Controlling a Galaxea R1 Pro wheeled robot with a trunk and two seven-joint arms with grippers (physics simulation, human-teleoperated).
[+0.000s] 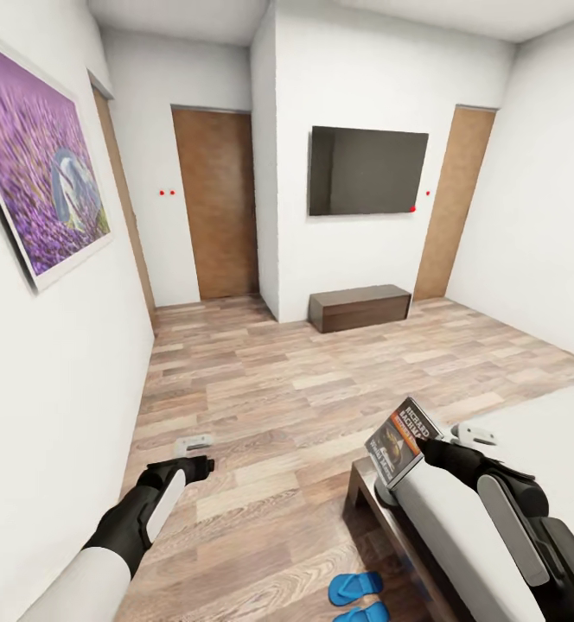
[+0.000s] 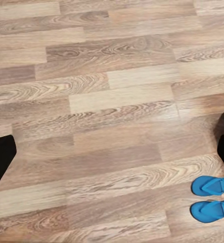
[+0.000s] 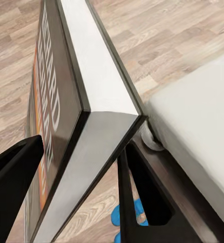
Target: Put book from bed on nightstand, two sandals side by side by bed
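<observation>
1. Right end effector is closed on the book, one finger on the cover, one on the back. In the right wrist view the book sits between the two fingers. It's lifted and tilted, off the mattress, hanging over the bed's corner.
2. Left end effector hangs over bare floor, holding nothing. In the left wrist view a dark fingertip shows at each edge with floor between, so we read it as spread wide.
3. Sandals lie on the floor just beside the bed frame, close together and roughly parallel. The left wrist view shows the pair the same way.
4. Bed: pale mattress, dark frame, to our right.
5. Step in hand, our call: book is picked, now in carry. No nightstand in front of us, so the next move likely needs the base to turn, find one, then set the book flat on top.
6. The sandal step looks close to met as they lie; worth a check after the book.
7. Floor is wood plank, open ahead.
8. Far end: low dark bench under a wall TV, two brown doors, a purple picture on the left wall.
</observation>
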